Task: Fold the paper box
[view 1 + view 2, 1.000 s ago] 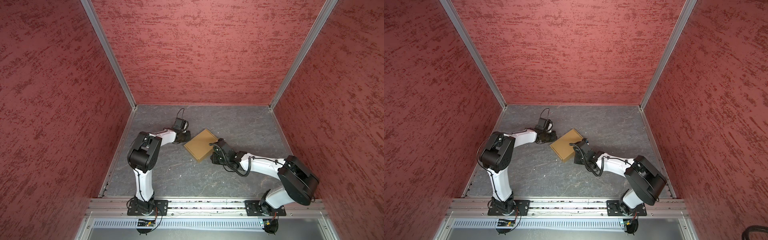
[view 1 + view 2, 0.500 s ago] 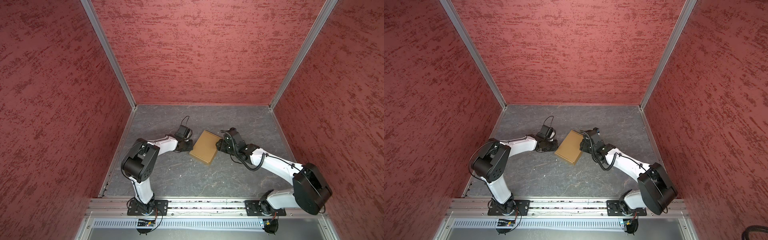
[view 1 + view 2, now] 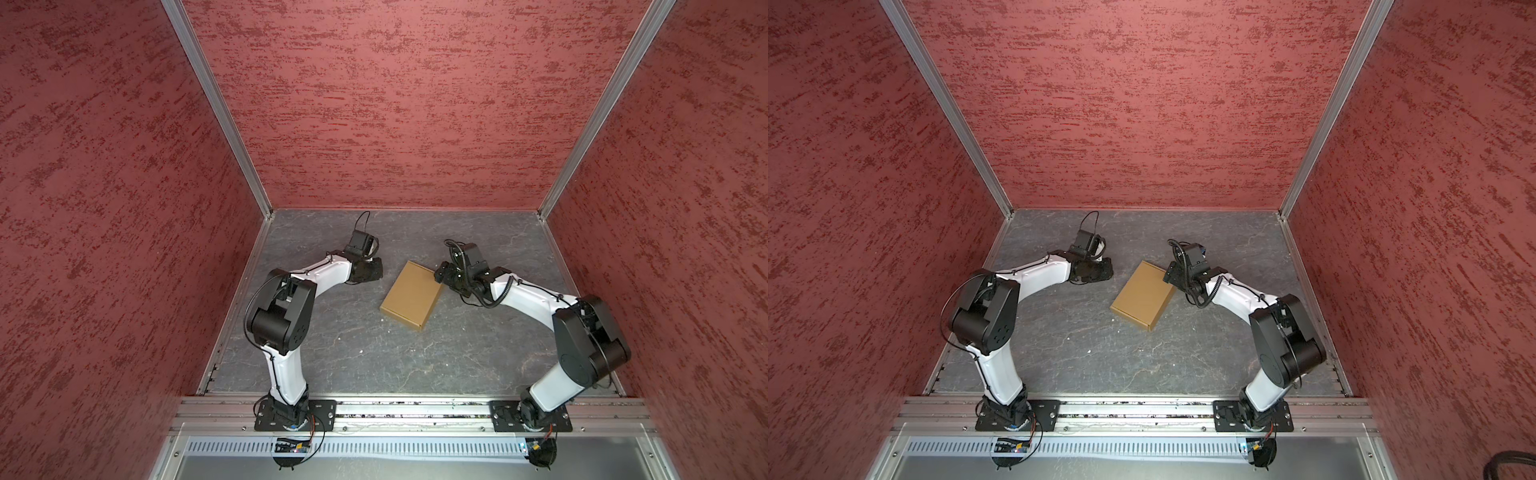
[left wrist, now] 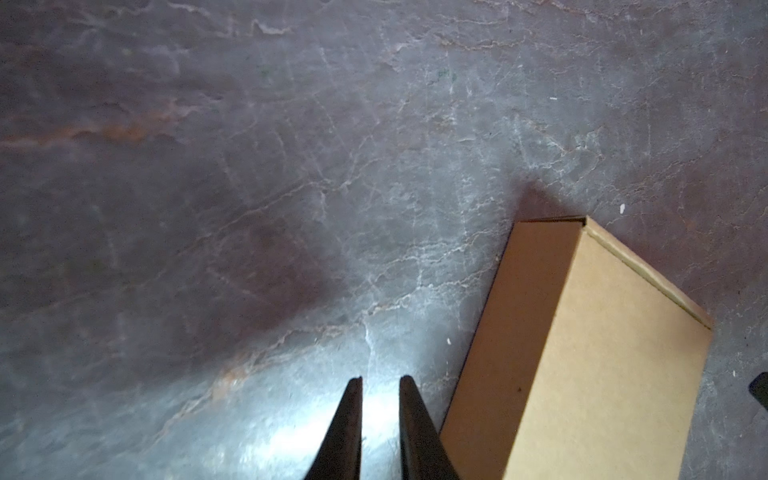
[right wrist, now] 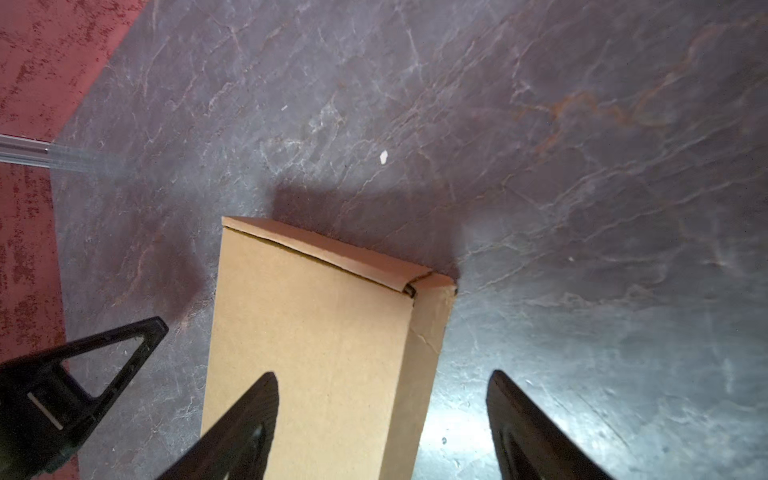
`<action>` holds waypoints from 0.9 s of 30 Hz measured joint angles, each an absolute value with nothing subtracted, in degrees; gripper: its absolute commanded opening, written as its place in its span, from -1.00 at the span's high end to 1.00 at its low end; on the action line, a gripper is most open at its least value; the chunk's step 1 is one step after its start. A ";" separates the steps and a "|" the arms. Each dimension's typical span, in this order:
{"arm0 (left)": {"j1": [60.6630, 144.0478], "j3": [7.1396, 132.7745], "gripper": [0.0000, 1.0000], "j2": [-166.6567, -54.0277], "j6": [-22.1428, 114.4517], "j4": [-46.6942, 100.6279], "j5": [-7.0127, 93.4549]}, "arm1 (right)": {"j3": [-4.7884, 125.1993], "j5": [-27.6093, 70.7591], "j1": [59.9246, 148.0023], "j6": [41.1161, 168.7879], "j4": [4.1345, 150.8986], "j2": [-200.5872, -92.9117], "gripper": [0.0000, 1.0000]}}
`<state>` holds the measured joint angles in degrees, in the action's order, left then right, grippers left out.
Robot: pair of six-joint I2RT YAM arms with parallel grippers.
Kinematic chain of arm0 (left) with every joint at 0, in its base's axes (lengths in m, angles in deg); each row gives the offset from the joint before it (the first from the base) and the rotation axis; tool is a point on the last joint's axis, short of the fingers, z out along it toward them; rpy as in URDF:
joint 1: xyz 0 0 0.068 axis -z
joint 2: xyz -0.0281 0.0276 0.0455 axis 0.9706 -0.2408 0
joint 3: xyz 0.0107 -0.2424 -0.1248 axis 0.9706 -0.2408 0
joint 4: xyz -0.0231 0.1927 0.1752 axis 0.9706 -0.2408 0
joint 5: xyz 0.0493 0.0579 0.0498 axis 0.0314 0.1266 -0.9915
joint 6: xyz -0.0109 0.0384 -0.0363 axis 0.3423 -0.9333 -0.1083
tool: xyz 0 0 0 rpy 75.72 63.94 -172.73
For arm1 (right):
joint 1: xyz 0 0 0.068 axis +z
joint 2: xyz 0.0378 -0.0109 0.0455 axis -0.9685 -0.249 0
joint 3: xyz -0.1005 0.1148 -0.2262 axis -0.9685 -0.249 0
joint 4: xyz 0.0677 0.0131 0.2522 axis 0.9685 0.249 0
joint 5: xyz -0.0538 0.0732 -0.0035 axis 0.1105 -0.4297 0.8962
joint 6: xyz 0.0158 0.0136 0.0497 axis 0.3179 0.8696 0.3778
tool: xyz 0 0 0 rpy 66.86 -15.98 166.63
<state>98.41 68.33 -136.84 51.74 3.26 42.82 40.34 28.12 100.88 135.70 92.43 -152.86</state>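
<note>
Right gripper [image 5: 382, 374] spread wide astride the edge of the folded cardboard mailer box [image 3: 411, 295], left gripper [image 4: 378, 378] nearly closed, nearby

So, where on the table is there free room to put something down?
The widest bare patch lies between the paper box and the front rail. A second strip runs along the back wall, behind the grippers. It is crowded at the box's far corner, where the right gripper sits, and tighter beside the left gripper.
</note>
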 measured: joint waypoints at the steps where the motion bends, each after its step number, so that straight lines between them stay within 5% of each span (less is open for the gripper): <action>1: 98.41 68.70 0.65 -137.65 51.74 3.50 42.89 | 40.25 27.99 100.86 136.27 92.08 -152.94 -0.59; 27: 101.76 72.72 0.67 -144.05 52.25 7.39 44.13 | 40.14 25.67 100.86 139.30 83.03 -162.06 -0.46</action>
<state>101.76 72.72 -144.05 52.25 7.39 44.13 40.14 25.67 100.86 139.30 83.03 -162.06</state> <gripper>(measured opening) 0.166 0.738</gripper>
